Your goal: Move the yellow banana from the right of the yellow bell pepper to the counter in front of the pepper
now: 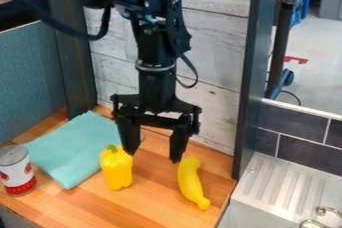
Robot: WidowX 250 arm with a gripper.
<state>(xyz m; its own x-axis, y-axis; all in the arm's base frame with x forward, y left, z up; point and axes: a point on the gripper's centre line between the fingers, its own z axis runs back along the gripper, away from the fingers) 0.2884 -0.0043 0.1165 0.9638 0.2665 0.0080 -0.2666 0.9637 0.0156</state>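
Looking across a whitewashed plank wall (220, 47) rising behind the work area. Seeing a black arm (157, 49) coming in from the top and hanging in front of the planks. Looking down on a wooden worktop (150, 204) spreading over the lower left and middle. Finding a teal partition (30, 77) standing along the left side. Seeing a metal drainboard (287, 184) lying at lower right, showing parallel ridges and sitting below dark tiles (300, 138). Seeing a turquoise cloth (73, 147) lying spread on the left part of the worktop. Finding the black gripper (153, 156) pointing down over the worktop, holding its two fingers well apart. Seeing a can (17, 171) standing upright at the left edge, near the cloth, wearing a white-and-red label and showing a pale top, but hiding its contents. Finding a yellow banana (192, 184) lying at the right of the worktop, just below the right-hand finger in view and slanting toward the lower right. Seeing a yellow pepper (117, 168) resting just beside the cloth, below the left-hand finger in view, leaving contact with that finger unclear. Seeing a curved metal fitting (327, 212) showing at the drainboard's lower right.
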